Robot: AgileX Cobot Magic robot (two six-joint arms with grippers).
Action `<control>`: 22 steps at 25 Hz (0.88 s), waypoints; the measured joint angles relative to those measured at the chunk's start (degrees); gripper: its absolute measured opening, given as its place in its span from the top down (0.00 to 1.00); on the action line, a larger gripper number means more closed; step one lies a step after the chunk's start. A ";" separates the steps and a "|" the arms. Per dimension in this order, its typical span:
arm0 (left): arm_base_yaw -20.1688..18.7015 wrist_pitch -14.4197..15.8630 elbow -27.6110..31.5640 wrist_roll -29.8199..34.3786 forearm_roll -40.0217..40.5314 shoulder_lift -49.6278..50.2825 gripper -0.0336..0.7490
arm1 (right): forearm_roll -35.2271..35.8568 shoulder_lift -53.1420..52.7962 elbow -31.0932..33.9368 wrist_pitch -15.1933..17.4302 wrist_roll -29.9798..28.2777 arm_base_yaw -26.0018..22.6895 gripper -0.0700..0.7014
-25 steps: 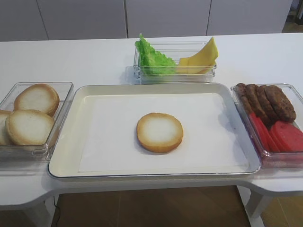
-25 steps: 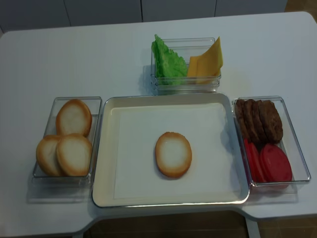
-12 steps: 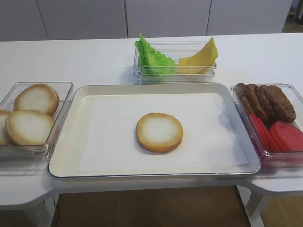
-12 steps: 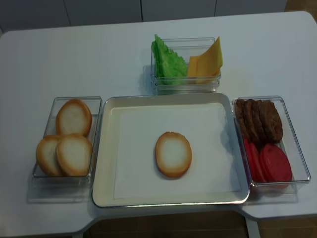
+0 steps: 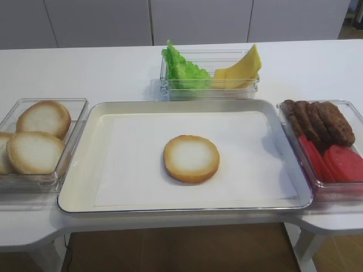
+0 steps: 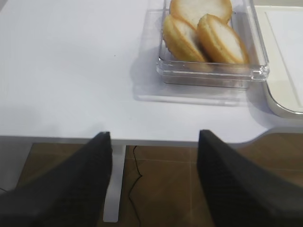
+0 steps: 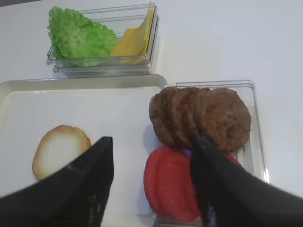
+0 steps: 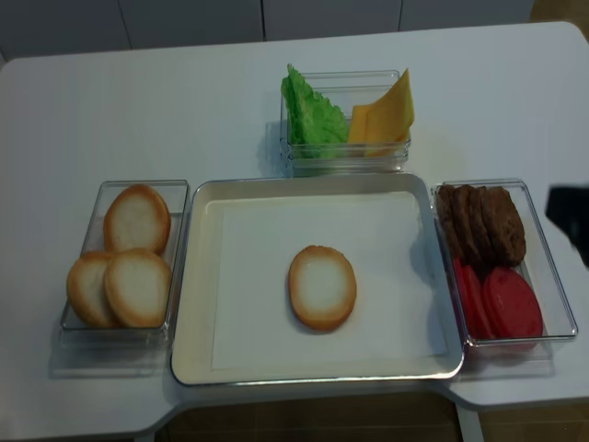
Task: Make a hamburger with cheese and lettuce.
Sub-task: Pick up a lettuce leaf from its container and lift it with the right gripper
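Note:
The hamburger bun half (image 5: 191, 158) lies cut face up in the middle of the paper-lined tray (image 5: 79, 170). Behind the tray, the green ruffled lettuce (image 5: 181, 69) and the yellow cheese (image 5: 241, 69) slices lean in one clear box. My right gripper (image 7: 151, 139) is open and empty, hanging to the right of the patties and the red slices; the bun half (image 7: 60, 149) is to its left, and the lettuce (image 7: 78, 38) and cheese (image 7: 132, 40) lie farther off. My left gripper (image 6: 154, 134) is open and empty over the table's front left edge.
A clear box of three more bun halves (image 5: 34, 141) stands left of the tray. On the right, a clear box holds dark patties (image 5: 317, 122) and red tomato slices (image 5: 340, 161). A dark part of the right arm (image 8: 571, 221) shows at the right edge.
A dark part of the right arm has come into the realsense view at its right edge. The bun half and the boxes have not moved.

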 joint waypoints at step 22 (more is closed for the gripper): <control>0.00 0.00 0.00 0.00 0.00 0.00 0.41 | 14.89 56.45 -45.81 0.95 -12.17 10.12 0.42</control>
